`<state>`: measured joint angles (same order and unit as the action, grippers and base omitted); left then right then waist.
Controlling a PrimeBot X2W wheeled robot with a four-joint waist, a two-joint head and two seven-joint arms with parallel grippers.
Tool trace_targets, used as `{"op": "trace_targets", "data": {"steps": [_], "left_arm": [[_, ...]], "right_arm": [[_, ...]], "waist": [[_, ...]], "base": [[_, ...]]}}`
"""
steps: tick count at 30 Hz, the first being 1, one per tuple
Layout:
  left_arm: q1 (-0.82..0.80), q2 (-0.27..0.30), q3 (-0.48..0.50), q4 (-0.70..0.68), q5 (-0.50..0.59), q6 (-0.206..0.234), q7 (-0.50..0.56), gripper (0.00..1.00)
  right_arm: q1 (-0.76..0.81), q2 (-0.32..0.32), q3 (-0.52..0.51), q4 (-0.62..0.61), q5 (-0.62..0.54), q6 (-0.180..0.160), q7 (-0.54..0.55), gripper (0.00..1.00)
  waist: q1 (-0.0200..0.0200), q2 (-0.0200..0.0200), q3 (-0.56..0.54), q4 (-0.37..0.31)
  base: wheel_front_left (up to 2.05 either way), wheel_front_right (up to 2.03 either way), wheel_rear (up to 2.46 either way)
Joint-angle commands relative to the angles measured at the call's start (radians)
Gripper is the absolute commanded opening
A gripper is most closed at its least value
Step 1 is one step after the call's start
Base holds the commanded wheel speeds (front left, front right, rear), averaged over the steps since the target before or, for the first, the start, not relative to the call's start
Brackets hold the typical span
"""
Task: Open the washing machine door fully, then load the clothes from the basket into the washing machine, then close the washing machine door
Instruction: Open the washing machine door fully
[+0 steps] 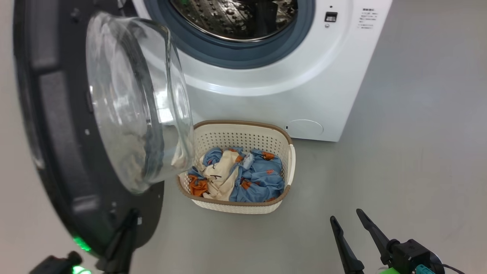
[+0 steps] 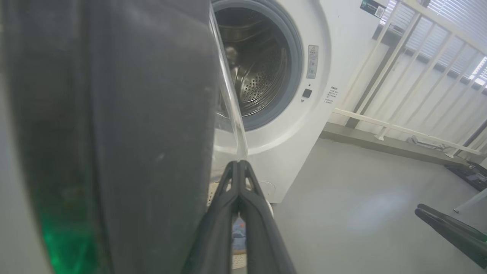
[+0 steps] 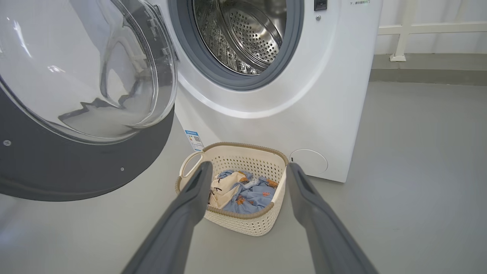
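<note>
Your left gripper (image 2: 239,164) is closed, its two dark fingers pressed together at the tips, with a gap lower down. In the head view it sits at the lower left, fingers angled up and a little to the right. Your right gripper (image 1: 346,215) is at the lower right, jaws spread wide and holding nothing. Its fingers point up and lean left, and its dark wrist block sits just behind them.

Smooth grey floor (image 1: 418,152), evenly lit. White railing (image 2: 399,129) on low grey ledge (image 2: 380,144); slatted blinds (image 2: 456,15) behind.
</note>
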<state>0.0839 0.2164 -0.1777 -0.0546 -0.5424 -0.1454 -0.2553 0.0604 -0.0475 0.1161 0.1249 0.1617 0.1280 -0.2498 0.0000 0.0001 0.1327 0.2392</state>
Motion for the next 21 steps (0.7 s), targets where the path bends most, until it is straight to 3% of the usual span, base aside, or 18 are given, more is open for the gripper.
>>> {"op": "trace_targets", "data": {"steps": [1, 14, 21], "left_arm": [[-0.023, 0.021, 0.075, -0.005, -0.007, 0.015, -0.006, 0.00], [-0.063, 0.010, 0.322, 0.126, -0.028, 0.015, -0.006, 0.00], [-0.140, 0.053, 0.421, 0.225, -0.053, 0.015, -0.006, 0.00]], "right_arm": [[-0.031, -0.003, 0.026, -0.019, 0.012, 0.003, -0.012, 1.00], [-0.033, -0.003, 0.035, -0.008, 0.011, 0.003, -0.012, 1.00], [-0.048, -0.003, 0.047, -0.003, -0.002, 0.003, -0.012, 1.00]], "waist": [[0.0000, -0.0001, -0.007, 0.012], [0.0000, -0.0001, -0.002, 0.040], [0.0000, -0.0001, 0.026, 0.024]], "base": [[0.00, 0.00, 0.00], [0.00, 0.00, 0.00], [0.00, 0.00, 0.00]]}}
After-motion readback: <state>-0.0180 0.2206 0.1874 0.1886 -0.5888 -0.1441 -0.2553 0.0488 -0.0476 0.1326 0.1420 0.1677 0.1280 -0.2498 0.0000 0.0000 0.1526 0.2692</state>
